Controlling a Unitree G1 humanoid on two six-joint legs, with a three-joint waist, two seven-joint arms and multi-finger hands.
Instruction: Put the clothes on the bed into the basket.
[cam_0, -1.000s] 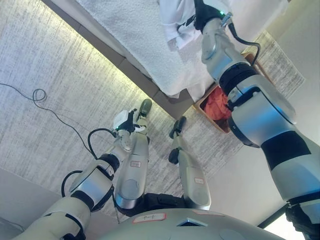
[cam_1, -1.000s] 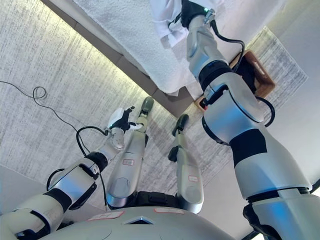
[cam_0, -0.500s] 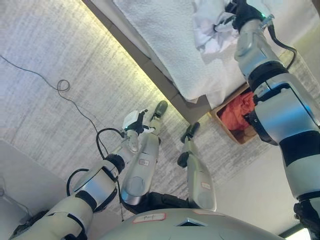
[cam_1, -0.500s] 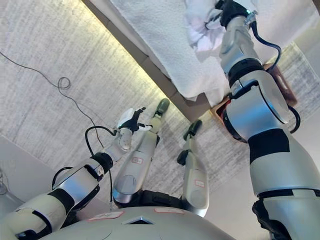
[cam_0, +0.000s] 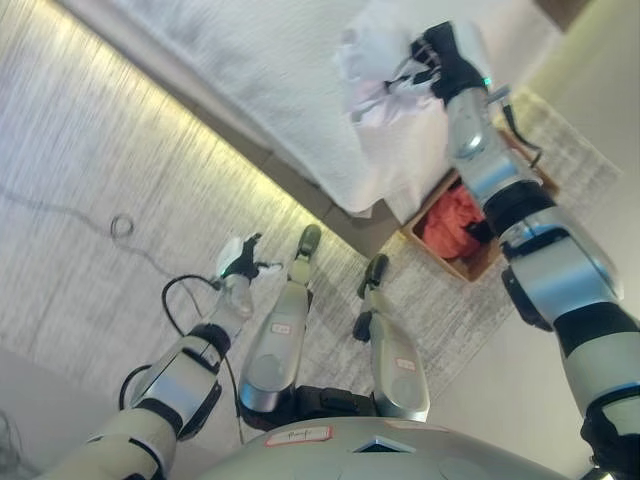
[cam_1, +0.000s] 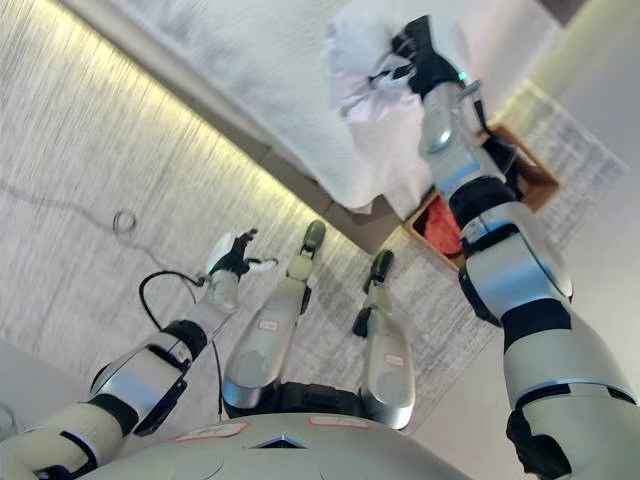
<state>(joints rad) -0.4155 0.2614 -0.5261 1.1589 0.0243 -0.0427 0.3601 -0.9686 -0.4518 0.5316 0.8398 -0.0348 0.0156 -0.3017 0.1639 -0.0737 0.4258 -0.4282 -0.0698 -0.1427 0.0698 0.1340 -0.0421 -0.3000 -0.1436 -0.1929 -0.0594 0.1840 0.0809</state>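
Note:
My right hand (cam_0: 440, 62) is shut on a white garment (cam_0: 372, 72) and holds it bunched over the white bed (cam_0: 250, 70), near the bed's corner. The same hand (cam_1: 418, 58) and garment (cam_1: 355, 70) show in the right eye view. A wooden basket (cam_0: 478, 262) stands on the floor right of the bed corner, with a red cloth (cam_0: 450, 222) inside it. My left hand (cam_0: 240, 262) hangs low over the carpet at the left, fingers relaxed and empty.
The bed's dark base (cam_0: 300, 190) runs diagonally across the view. A light striped carpet (cam_0: 90, 180) covers the floor on the left. A smooth pale floor (cam_0: 490, 360) lies at the lower right.
The camera has shifted. My right hand with the white garment has lifted off the bed and come closer to the bed's corner. My left hand stays low and idle.

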